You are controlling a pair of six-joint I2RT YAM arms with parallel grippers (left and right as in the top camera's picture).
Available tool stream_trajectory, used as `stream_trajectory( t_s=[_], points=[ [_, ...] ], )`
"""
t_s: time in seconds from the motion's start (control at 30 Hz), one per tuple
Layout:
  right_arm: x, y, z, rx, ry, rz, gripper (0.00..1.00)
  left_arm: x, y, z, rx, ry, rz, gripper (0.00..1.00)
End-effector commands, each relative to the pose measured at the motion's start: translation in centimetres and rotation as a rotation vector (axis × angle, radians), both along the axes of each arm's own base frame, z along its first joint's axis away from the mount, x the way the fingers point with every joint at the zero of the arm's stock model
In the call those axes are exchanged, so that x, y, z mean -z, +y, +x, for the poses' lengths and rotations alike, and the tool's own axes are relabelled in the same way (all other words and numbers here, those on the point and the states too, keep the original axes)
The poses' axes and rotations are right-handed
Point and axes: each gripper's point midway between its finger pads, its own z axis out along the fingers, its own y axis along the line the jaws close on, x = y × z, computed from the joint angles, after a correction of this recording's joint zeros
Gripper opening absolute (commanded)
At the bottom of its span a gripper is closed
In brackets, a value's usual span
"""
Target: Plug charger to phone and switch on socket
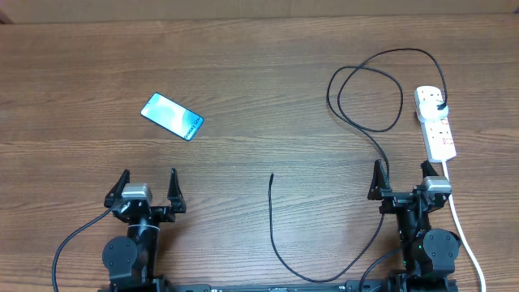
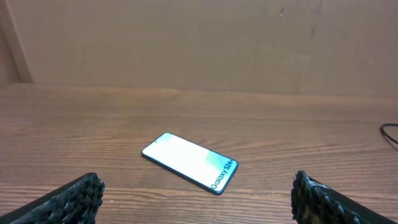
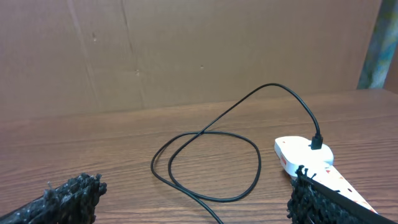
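Black charger (image 1: 271, 203) untouched; left fingers (image 1: 122, 185) and right fingers (image 1: 378, 180) spread, empty. Next, probably: reach toward the phone with left fingers.

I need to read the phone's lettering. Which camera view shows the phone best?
The left wrist view: the phone lies close and unobstructed, its lettering legible. The overhead view shows the phone whole but small, lettering too tiny to read. The right wrist view does not show it.

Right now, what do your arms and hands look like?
Both arms are black with round joint housings. The left hand and right hand each have two black fingers around a grey block. Pads are black and knobbly. Black cables trail from each base.
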Motion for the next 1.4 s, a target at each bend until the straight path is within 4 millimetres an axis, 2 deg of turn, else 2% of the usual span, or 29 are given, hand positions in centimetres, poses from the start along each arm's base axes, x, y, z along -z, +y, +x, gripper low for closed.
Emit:
stream_trajectory(
  t_s=[0.0,0.1,0.4,0.67,0.83,1.2,1.37],
  points=[
    [0.2,-0.1,0.0,0.008,-0.002,-0.001,1.00,-0.5,-0.7,-0.2,0.043,0.001,-0.015,1.00],
    [0.2,-0.1,0.0,0.008,-0.002,-0.001,1.00,-1.2,-0.8,-0.5,0.041,0.011,-0.015,1.00],
    [0.2,-0.1,0.0,0.008,-0.002,-0.001,1.00,-4.9,-0.9,-1.6,0.042,0.017,-0.003,1.00],
    [0.2,-0.1,0.0,0.008,-0.002,-0.001,1.00,-7.3,-1.0,-1.0,0.049,0.056,-0.020,1.00],
    [0.2,-0.1,0.0,0.008,-0.002,-0.001,1.00,-8.9,-0.8,0.3,0.048,0.121,-0.032,1.00],
    [0.2,-0.1,0.0,0.008,-0.002,-0.001,1.00,-10.6,-0.2,4.7,0.050,0.383,-0.078,1.00],
    [0.2,-0.1,0.0,0.008,-0.002,-0.001,1.00,-9.4,-0.1,6.0,0.057,0.449,-0.092,0.99]
  ],
)
